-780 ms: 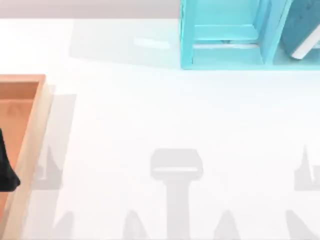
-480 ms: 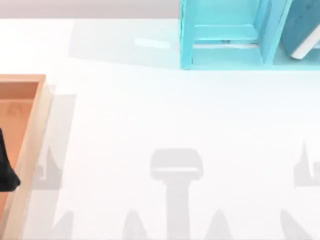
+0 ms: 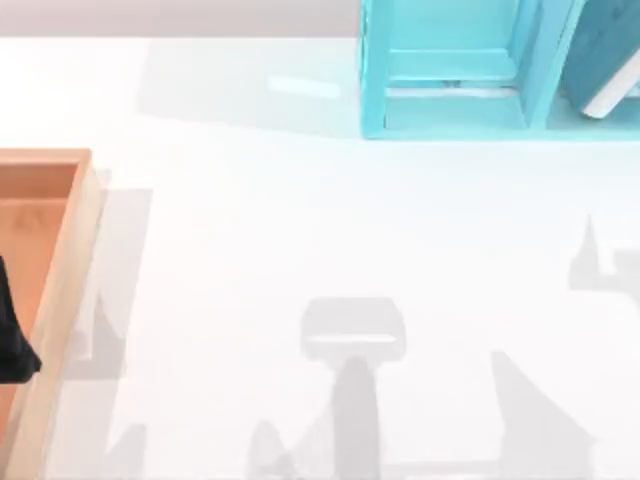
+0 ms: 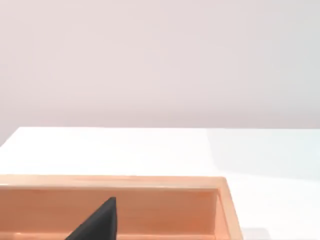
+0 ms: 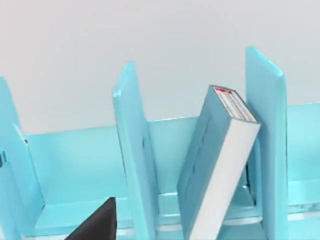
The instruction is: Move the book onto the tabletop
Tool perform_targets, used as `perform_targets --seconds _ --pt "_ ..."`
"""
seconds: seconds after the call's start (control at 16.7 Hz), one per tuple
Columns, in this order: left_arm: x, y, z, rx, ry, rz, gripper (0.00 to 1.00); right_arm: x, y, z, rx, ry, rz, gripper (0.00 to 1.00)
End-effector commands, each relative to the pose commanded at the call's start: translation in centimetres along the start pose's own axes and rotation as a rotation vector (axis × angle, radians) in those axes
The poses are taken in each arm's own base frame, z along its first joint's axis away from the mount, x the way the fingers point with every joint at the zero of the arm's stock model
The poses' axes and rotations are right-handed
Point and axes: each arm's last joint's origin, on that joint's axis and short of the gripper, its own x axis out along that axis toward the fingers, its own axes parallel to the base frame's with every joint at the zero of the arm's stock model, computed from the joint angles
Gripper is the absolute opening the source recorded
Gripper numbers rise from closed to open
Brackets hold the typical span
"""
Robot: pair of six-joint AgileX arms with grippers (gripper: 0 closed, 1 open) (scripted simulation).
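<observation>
Teal book (image 5: 220, 165) leans tilted in the shelf (image 3: 450, 70) at 1 o'clock on the tabletop (image 3: 330, 230); tray (image 3: 60, 290) at 9; gripper openings cannot be told.

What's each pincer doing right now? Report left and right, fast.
Left pincer: over the wooden tray, state cannot be told.
Right pincer: facing the book in the shelf, state cannot be told.

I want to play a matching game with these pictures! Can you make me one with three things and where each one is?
Things:
1. book
2. wooden tray
3. shelf

Places:
A. at the table's left edge
B. leaning tilted inside a shelf compartment
C. standing at the far right of the tabletop

Pairs: 1-B, 2-A, 3-C
</observation>
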Motion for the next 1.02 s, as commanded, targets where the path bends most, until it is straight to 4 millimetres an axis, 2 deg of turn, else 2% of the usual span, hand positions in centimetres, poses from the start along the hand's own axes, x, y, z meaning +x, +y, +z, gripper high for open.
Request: perform_targets --seconds 0.12,0.24,0.54,0.78,1.02 --pt "0.0 0.0 0.0 0.000 0.000 0.000 1.00 3.3 -0.3 0.0 0.038 0.040 0.003 1.00" --pt "0.0 0.0 0.0 0.000 0.000 0.000 1.00 7.0 -0.7 -1.0 0.078 0.084 0.004 1.00" --pt "0.0 0.0 0.0 0.000 0.000 0.000 1.00 14.9 -2.5 -6.7 0.176 0.170 0.001 1.00" --pt "0.0 0.0 0.0 0.000 0.000 0.000 1.00 18.6 -3.8 -11.3 0.234 0.178 0.005 1.00" --pt "0.0 0.0 0.0 0.000 0.000 0.000 1.00 20.2 -4.4 -13.4 0.261 0.149 0.014 1.00"
